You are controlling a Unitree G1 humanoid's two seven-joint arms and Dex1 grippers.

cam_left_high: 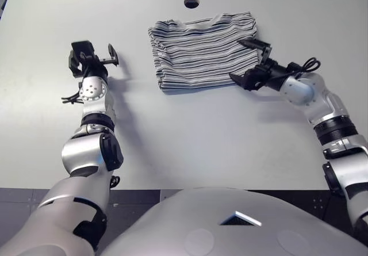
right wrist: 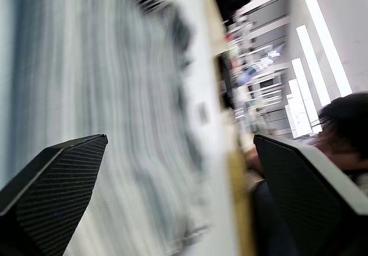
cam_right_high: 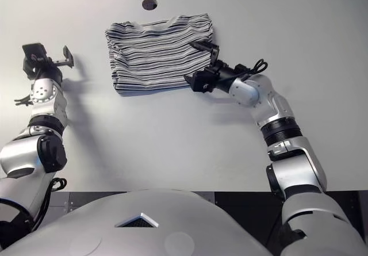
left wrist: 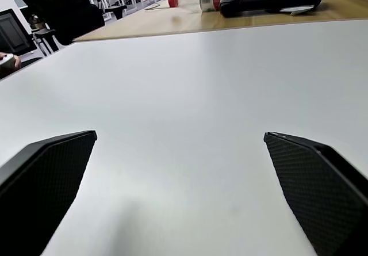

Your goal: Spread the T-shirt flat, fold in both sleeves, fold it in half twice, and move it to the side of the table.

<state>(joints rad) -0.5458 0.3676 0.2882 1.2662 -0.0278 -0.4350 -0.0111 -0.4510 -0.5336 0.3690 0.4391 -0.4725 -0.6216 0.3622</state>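
White counter (cam_left_high: pixel 190 135) runs across the whole left eye view, with a small round hole (cam_left_high: pixel 191 2) near its top edge. Just below that hole, in the upper middle of the frame, lies the striped T-shirt (cam_left_high: pixel 198 52). It is gathered into a compact, roughly square stack with the collar along its far edge and no sleeve sticking out.

The right hand (cam_left_high: pixel 238 59) sits at the stack's right edge, released. Its fingers are spread wide, one over the upper right part of the cloth and the other by the lower right corner, and they grasp nothing. The left hand (cam_left_high: pixel 95 53) is at the left of the frame, well apart from the shirt, also released over bare counter.

Judging by the shape, the spreading, the sleeve folds and at least one halving look done. I cannot tell whether both halvings are in. The stack lies near mid-counter, so moving it to the side seems left to do.
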